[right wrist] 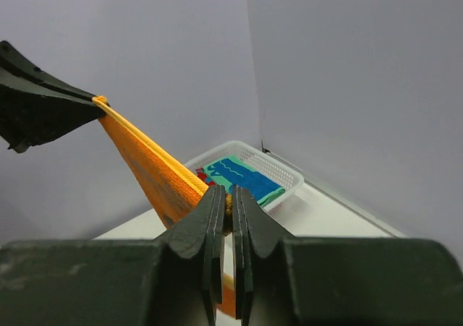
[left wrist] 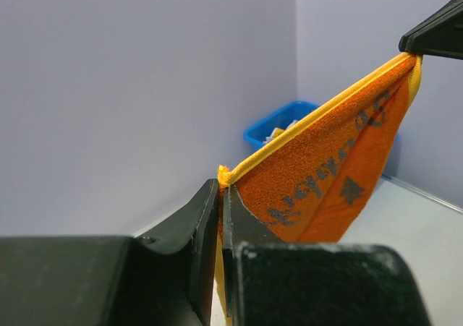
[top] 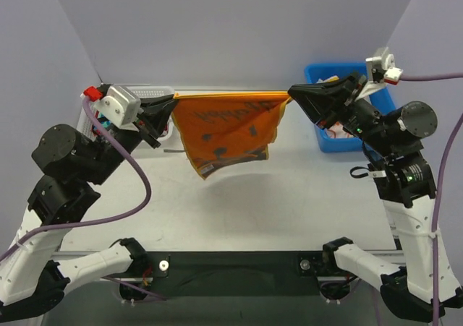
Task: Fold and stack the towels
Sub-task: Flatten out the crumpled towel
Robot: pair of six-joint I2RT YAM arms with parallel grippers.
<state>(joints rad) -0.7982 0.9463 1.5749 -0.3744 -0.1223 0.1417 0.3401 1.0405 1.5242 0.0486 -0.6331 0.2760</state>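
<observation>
The left hand (top: 172,103) is pinched closed on one top corner of the orange towel (top: 228,127). In its wrist view the jaws meet right on the yellow hem, with only a small nub of cloth poking out above them. The right hand (top: 293,91) is clamped on the opposite top corner in the same way, its fingers nearly touching around the bunched hem.

Between the two hands the upper edge runs taut and almost straight, held in the air above the far part of the worktop (top: 289,196). Below that edge the cloth hangs free, with dark lettering across it. The lower border sags and curls, lower on the left than on the right.

From this the towel looks light, soft and quite limp. It has no stiffness of its own and takes whatever shape the grip gives it. It does not look fragile, and its nap should give the fingers some friction. The hemmed corners are the sensible places to hold, since the doubled edge is thickest there. The bite is shallow, though, so a hard pull apart could likely slip a corner out.

Farther out, a white mesh basket (right wrist: 282,170) behind the left hand holds a teal towel (right wrist: 239,176). A blue bin (top: 318,73) sits behind the right hand.
</observation>
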